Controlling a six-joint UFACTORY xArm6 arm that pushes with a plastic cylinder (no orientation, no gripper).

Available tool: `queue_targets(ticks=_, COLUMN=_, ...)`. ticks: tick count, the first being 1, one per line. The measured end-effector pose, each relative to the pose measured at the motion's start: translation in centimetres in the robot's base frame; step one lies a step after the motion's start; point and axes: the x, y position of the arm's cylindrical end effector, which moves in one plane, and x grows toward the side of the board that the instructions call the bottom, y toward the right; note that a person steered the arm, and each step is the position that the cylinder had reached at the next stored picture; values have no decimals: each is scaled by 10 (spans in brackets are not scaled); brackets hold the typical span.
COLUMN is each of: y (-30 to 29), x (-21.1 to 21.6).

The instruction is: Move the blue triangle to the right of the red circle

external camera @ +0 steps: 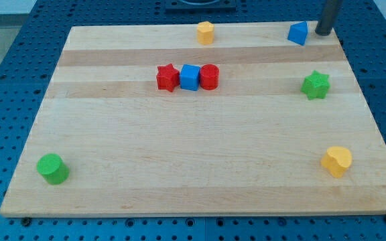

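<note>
Tip: at view's top right, just right of triangle, not touching.
Triangle: blue, top-right edge of surface.
Circle: red, well left of triangle.
Tool: plain rod, no jaws.

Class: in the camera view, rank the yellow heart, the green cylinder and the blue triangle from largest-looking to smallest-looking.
1. Yellow heart and green cylinder: they look about alike, so I won't rank them.
2. Blue triangle: looks smallest, beside my tip, but it lies at the view's top, likely farther away, so true size is unsure.
</note>
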Motion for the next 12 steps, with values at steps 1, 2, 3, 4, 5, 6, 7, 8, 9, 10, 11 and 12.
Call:
queue_targets(ticks=1, y=-24, x=0)
queue_targets(ticks=2, y=-44, x=0)
queue_targets(ticks=3, y=-59, x=0)
queue_targets(ticks=4, y=-71, x=0)
queue_targets(ticks=5, y=-79, x=7)
queue_targets(ticks=6, y=-88, x=25)
queue_targets(ticks=7, y=-101, x=34)
queue_targets(ticks=8, y=-115, x=34)
queue_targets(ticks=9, y=-125, x=34)
queue_targets(ticks=10, y=-134, x=38)
queue_targets(ticks=11, y=-146, x=42)
queue_targets(ticks=12, y=-156, x=42)
